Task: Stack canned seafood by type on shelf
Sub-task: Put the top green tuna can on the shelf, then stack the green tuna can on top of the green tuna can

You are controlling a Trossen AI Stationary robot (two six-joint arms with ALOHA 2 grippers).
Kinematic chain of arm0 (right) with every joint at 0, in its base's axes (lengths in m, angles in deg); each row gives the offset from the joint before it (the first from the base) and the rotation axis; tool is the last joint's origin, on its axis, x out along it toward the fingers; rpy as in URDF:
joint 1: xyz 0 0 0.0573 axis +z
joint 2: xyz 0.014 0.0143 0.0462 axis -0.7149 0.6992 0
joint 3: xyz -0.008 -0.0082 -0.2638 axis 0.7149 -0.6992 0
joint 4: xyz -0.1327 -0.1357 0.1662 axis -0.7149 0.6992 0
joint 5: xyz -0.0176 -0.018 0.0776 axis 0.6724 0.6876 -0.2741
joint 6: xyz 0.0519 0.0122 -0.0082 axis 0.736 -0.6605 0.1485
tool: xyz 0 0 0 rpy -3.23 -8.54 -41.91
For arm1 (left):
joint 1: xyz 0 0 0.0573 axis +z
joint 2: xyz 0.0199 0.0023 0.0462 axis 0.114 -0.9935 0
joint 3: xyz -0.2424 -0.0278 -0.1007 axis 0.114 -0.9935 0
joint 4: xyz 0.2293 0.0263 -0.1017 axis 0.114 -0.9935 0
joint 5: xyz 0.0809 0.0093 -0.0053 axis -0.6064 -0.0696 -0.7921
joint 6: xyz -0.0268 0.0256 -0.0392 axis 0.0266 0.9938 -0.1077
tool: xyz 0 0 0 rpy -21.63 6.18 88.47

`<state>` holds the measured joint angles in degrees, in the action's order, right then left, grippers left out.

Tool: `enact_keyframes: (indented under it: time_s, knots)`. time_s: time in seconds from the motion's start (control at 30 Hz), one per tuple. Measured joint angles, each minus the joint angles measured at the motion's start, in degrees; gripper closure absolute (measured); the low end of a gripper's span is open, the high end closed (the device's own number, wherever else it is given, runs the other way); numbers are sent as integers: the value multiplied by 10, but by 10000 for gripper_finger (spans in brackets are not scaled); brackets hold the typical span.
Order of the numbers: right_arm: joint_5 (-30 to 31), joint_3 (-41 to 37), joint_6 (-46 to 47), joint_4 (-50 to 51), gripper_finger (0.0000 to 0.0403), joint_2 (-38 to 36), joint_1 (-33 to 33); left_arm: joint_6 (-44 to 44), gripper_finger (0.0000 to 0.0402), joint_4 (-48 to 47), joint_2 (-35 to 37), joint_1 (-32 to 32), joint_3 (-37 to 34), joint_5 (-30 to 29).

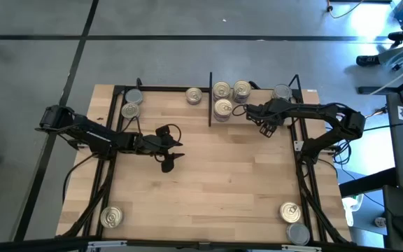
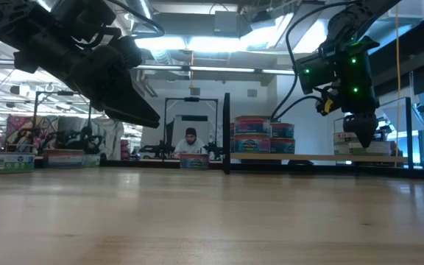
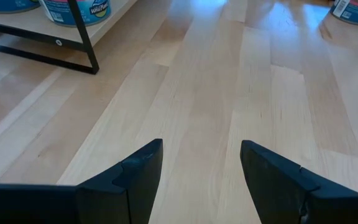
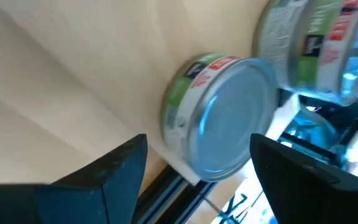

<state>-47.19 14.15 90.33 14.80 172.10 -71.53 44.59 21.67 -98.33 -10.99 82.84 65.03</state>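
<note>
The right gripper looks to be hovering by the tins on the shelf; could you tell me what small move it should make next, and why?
Probably ease forward around the green-labelled tin. The right gripper hangs open and empty over the shelf, and its wrist view shows that grey-lidded tin framed between the fingers, not yet touched. The left gripper waits open above the table.

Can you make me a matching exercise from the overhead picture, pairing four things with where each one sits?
Things:
1. left end effector
2. right end effector
3. black upright divider
4. gold-lidded tin

Places:
A. near the table's front left corner
B. over the bare middle of the table
C. beside the tins right of the divider
D. standing at the left end of the shelf

Pairs: 1-B, 2-C, 3-D, 4-A
</note>
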Motion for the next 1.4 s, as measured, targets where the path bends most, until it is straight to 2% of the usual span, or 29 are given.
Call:
enact_keyframes:
  time_s: [0.13,0.8,1.03,1.23,1.4]
  knots:
    - [42,0,1,-2,119,0,0,0,187,0,0,0,0,0]
    - [77,-15,0,-34,119,-1,-4,-4,187,0,0,-1,0,0]
    - [127,-22,0,-39,119,-1,-8,-4,187,0,0,-1,0,0]
    - [108,-9,0,-40,119,-2,10,-4,187,0,0,-1,0,0]
    - [49,39,7,-46,119,-15,81,-15,187,0,0,-1,0,0]
